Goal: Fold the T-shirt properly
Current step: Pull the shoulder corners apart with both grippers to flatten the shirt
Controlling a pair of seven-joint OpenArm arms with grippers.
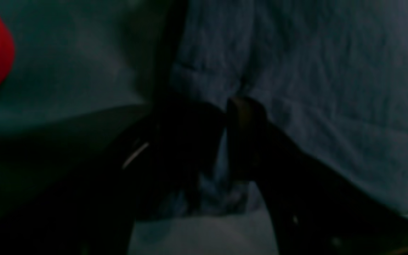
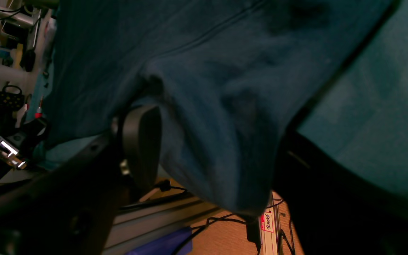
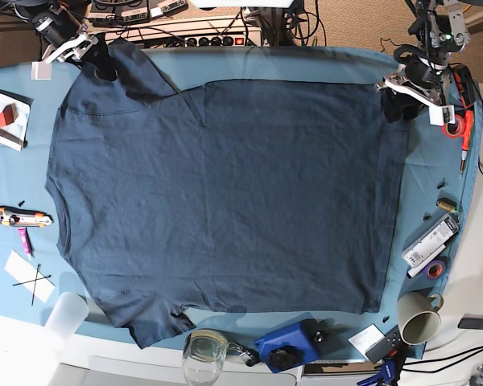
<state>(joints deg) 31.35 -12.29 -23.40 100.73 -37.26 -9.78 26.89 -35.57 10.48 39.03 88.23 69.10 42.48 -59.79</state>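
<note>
The dark navy T-shirt (image 3: 225, 193) lies spread flat on the teal tablecloth (image 3: 266, 63), with its neck at the left and its hem at the right. At the far left corner my right gripper (image 3: 99, 58) stands at the far sleeve. In the right wrist view its jaws (image 2: 218, 156) are wide open and sleeve cloth (image 2: 225, 117) sags between the fingers. My left gripper (image 3: 396, 100) is at the far hem corner. In the dark left wrist view its fingertips (image 1: 221, 106) touch the hem (image 1: 197, 78), and a slim gap with cloth behind it shows between them.
A red tape roll (image 3: 453, 127) lies beside the left gripper. A mug (image 3: 419, 318), a glass (image 3: 203, 354), a blue tool (image 3: 290, 346) and a plastic cup (image 3: 64, 314) line the near edge. A box cutter (image 3: 20, 215) and a white tray (image 3: 4, 117) sit at the left.
</note>
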